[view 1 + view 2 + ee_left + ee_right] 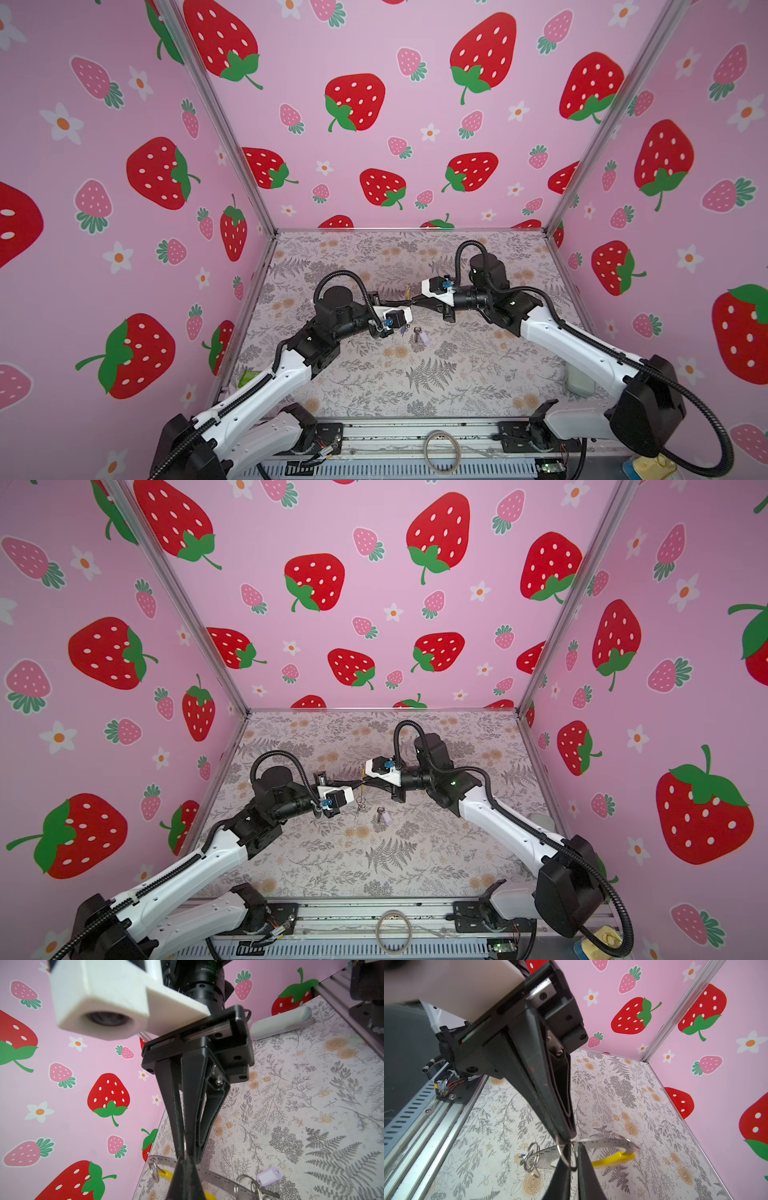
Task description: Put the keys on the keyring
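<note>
**Front rail, nearest:** hoop (424,452), plain and pale. It lies off the tabletop (457,374) and plays no part in the job.

**Tabletop, middle:** lilac key (417,334), flat and loose, touched by neither claw. In both top views its long axis runs roughly near-to-far, with the tag on its right.

**Above and just beyond the key:** keyring (604,1141), held in the air. Its band runs near-to-far between the two arms, and the yellow section (612,1159) faces the back.
- Left claw (565,1136): closed, clamped on the band.
- Right claw (185,1149): jaws drawn nearly together about a small loop (563,1160). Whether it pinches the loop cannot be told.

**Blue key:** only a blue sliver shows behind other loops in the right wrist view, too little to place it.

**Governing relation:** the lilac key sits below and nearward of both claw tips, between the arms and slightly closer to the left wrist. The left claw carries the keyring, so the descent likely falls to the right claw.
</note>
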Controlling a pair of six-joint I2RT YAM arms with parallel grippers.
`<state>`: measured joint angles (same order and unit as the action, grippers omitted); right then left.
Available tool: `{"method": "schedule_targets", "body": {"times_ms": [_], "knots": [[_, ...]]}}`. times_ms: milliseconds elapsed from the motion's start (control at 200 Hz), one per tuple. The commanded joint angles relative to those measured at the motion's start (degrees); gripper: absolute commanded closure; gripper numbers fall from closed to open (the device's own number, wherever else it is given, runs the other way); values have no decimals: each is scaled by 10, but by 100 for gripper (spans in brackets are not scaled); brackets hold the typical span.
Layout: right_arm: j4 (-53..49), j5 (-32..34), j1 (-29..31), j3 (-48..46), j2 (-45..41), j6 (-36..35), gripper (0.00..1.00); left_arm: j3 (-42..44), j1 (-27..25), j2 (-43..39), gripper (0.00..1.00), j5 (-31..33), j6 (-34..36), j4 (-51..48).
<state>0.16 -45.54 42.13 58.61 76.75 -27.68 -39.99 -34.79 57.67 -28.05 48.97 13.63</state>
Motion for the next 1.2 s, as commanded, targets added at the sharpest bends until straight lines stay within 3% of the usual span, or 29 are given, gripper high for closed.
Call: {"method": "schedule_targets", "body": {"times_ms": [0, 390, 460, 625, 1195], "knots": [[7, -30, 2, -7, -15, 6, 92, -1, -3, -11, 100, -10, -6, 36], [-52, -9, -2, 23, -12, -36, 100, -12, -1, -8, 100, 5, 13, -7], [-77, 8, -2, 36, -8, -48, 100, -21, -1, -4, 88, 10, 19, -24], [-128, 60, -1, 64, 0, -68, 100, -47, -2, 6, 76, 21, 37, -71], [-231, 136, 14, 120, 25, -112, 100, -131, -1, 58, 70, 47, 69, -149]]}}
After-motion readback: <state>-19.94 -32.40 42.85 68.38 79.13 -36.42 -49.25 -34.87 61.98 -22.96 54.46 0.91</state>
